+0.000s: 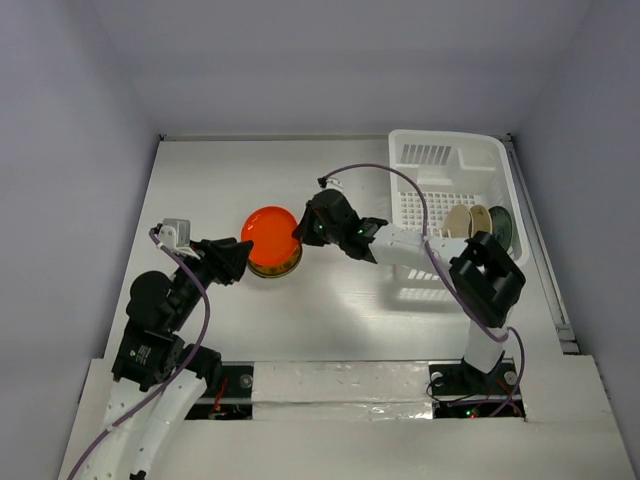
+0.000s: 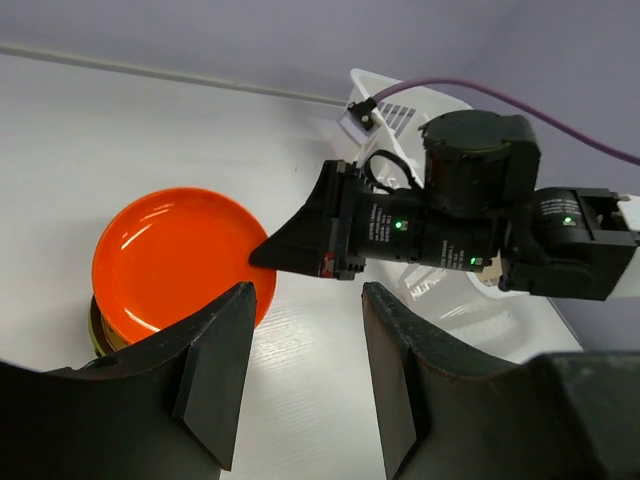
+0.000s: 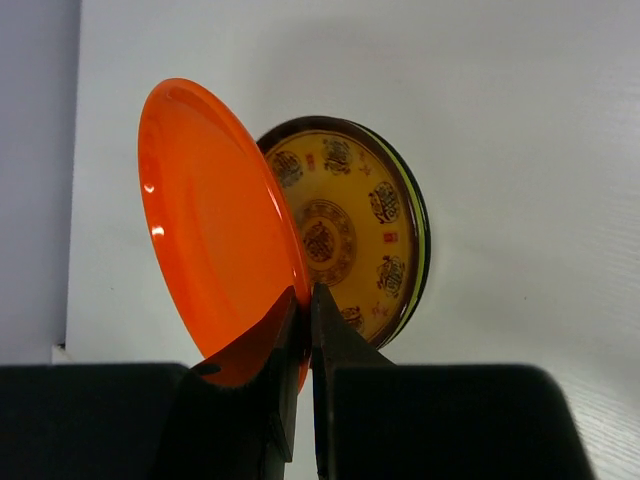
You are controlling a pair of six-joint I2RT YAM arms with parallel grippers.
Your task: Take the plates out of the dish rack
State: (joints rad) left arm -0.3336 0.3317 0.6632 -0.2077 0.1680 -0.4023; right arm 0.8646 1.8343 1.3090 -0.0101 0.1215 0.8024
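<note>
Right gripper (image 3: 303, 300) pinched shut on the rim of the orange plate (image 3: 215, 220). That plate sits tilted over the yellow patterned plate (image 3: 350, 230), centre-left of the top view. Left gripper (image 2: 308, 300) jaws apart, empty, just beside that stack. Upright plates (image 1: 470, 221) stand in the dish rack (image 1: 450, 150), upper right.

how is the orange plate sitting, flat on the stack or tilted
Tilted: the right gripper pinches the rim of the orange plate, holding it angled off the yellow patterned plate below.
</note>
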